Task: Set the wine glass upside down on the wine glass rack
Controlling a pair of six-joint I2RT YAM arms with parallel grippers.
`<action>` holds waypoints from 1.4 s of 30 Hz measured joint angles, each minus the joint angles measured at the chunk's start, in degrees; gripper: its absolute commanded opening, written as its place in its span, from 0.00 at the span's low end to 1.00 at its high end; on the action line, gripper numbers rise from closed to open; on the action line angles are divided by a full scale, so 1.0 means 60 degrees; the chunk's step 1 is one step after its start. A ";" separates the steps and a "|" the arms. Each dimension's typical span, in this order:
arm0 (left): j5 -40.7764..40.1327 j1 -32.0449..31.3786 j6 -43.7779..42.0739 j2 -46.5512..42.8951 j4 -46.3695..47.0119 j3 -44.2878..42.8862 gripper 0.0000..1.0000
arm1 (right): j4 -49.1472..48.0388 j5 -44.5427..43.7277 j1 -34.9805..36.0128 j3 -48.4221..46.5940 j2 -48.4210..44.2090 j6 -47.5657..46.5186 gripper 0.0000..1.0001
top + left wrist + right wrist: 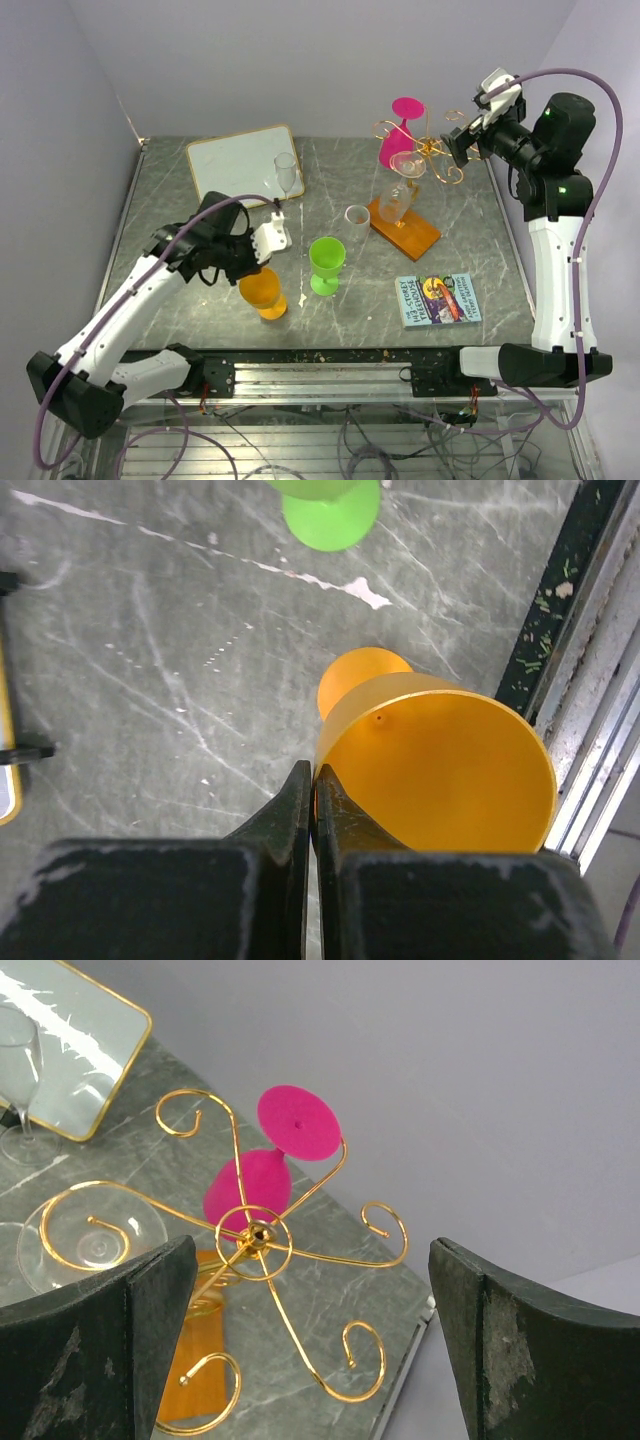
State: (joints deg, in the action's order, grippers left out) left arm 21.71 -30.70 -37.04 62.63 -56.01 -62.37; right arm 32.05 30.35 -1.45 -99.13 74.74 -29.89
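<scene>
The gold wire rack [428,150] stands on its orange base [405,232] at the back right. A pink glass [398,135] and a clear glass [398,195] hang upside down from its arms. My left gripper [258,268] is shut on the rim of an orange wine glass [262,292] near the table's front edge. In the left wrist view the fingertips [300,785] pinch the orange rim [440,770]. My right gripper [460,150] is open and empty, just right of the rack top. The right wrist view shows the rack's hub [258,1235] between the open fingers [100,1340].
A green glass [326,265] stands mid-table, right of the orange one. Another clear glass [287,175] stands by the white board [240,160] at the back left. A small clear cup [357,215] sits left of the base. A book [438,298] lies front right.
</scene>
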 measured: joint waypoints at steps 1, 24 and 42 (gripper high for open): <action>0.0062 0.0106 0.0022 -0.0117 -0.0007 -0.0073 0.07 | 0.0073 0.0073 -0.0022 -0.0004 0.0000 -0.0113 1.00; 0.0124 0.2004 0.1687 -0.2240 0.0233 -0.1705 0.07 | 0.1501 0.2149 -0.0412 -0.0801 0.0138 -0.1333 1.00; 0.1450 0.2004 0.5115 -0.0200 0.2109 -0.5293 0.07 | -0.1931 0.3235 -0.0153 0.0382 0.0310 0.4659 0.91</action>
State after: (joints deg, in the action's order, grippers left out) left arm 30.41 -18.68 -6.35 61.43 -43.35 -94.13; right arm 20.47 49.76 -2.37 -96.84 76.60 -1.93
